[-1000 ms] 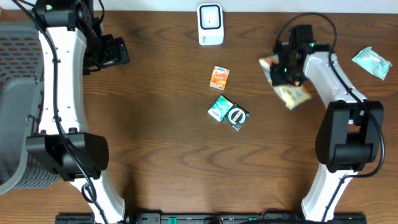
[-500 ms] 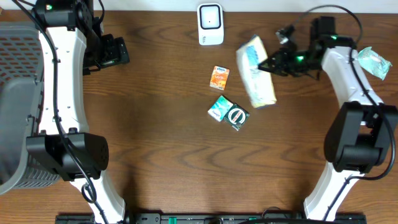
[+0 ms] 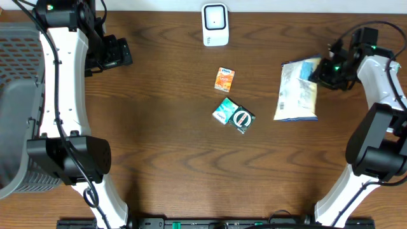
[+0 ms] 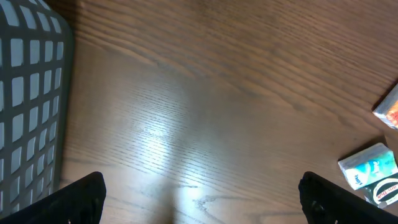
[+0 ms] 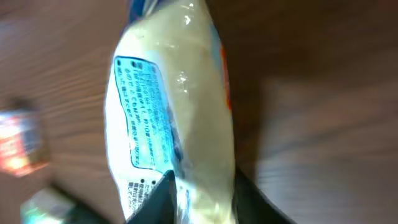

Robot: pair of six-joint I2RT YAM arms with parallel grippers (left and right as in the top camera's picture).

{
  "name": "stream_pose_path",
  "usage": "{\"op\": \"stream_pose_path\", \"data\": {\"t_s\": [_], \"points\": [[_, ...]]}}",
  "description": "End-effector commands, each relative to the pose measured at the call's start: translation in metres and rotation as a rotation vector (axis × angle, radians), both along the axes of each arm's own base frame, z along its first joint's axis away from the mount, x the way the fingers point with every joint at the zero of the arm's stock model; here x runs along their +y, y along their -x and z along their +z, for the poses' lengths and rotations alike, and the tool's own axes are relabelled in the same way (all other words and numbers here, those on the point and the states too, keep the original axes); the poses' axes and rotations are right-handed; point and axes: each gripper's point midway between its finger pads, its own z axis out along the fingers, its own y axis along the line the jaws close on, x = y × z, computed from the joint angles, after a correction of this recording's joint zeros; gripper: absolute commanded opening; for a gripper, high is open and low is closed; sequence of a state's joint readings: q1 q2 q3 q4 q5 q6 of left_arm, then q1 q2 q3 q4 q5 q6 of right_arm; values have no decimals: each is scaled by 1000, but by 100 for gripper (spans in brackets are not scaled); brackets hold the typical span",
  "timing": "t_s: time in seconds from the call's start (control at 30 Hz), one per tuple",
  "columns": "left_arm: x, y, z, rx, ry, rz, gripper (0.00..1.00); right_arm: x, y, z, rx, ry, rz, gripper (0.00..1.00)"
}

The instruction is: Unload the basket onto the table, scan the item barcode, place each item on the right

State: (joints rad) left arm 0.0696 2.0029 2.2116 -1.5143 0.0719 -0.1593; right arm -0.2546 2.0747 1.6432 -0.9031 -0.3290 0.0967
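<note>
At the far left, a grey mesh plastic basket (image 3: pixel 16 95) sits on the brown wood-grain worktop (image 3: pixel 159 140). From what shows, nothing lies in it. The left tool (image 3: pixel 116 54) hangs just beside the basket. In its wrist view its black fingers (image 4: pixel 84 196) stand wide apart over bare wood with nothing between them, so this arm has no part in the job at present.

The white barcode scanner with a rounded window (image 3: pixel 215 25) stands at the back edge in the middle, and nothing is held before it. Below it lie a small orange packet (image 3: pixel 224 79), a teal-and-white small box (image 3: pixel 223 110) and, touching that box, a dark green packet with a round white logo (image 3: pixel 243 119).

To the right, well apart from the scanner, the white plastic bag with blue print (image 3: pixel 297 94) lies lengthwise, its blue-framed label panel facing up. The right tool (image 3: pixel 323 69) is at the bag's upper right corner. Its wrist view shows a finger on each side of the bag's end, but I cannot tell whether they clamp it or stand loose.

As I judge it, the bag is the item in hand, and no picture shows that it has been scanned. It would have to face the scanner. The three small items seem to await their turn.
</note>
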Motion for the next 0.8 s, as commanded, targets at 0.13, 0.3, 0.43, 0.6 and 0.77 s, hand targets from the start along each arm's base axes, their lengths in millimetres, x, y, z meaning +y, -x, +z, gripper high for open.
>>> {"op": "stream_pose_path", "data": {"t_s": [0.13,0.3,0.43,0.6,0.77], "points": [[3,0,-1,6,-10,-1,98,-31,8,7,23,114,-78,69],[3,0,-1,6,-10,0,98,-35,3,5,-7,128,-60,88],[3,0,-1,6,-10,0,98,-28,4,-3,-12,94,-50,99],[3,0,-1,6,-10,0,98,-8,6,-19,-51,-3,16,99],[3,0,-1,5,-10,-1,98,0,17,-48,-47,-34,1,92]]}}
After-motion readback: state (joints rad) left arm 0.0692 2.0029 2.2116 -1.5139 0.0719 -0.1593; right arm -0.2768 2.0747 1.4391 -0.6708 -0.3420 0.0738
